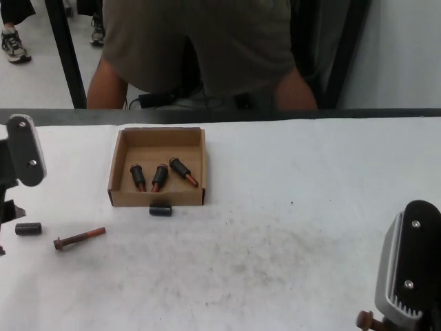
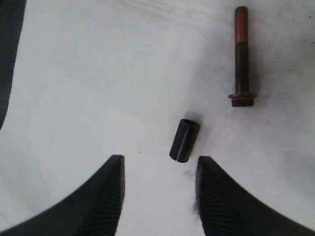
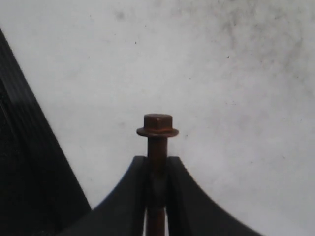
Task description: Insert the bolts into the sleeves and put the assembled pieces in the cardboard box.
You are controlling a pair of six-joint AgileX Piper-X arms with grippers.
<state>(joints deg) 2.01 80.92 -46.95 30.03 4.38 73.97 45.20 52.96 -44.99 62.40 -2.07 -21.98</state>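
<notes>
On the white counter point(image 1: 289, 234) our left gripper point(image 2: 161, 164), spread wide, hovers with a sleeve point(image 2: 185, 140) just ahead, lengthwise to the gap; our right gripper point(image 3: 156, 163) clamps a bolt point(image 3: 157, 129).

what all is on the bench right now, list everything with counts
bench: one, white, under everything
cardboard box: one, brown, left of centre, toward the back
assembled pieces: three, black sleeves on reddish bolts, inside the box
loose sleeves: two, black, one just in front of the box, one near the left edge
loose bolt: one, reddish brown, lying beside that second sleeve
held bolt: one, reddish brown, near right corner
left end effector: one, black, open over the sleeve
right end effector: one, black, shut on the held bolt
</notes>
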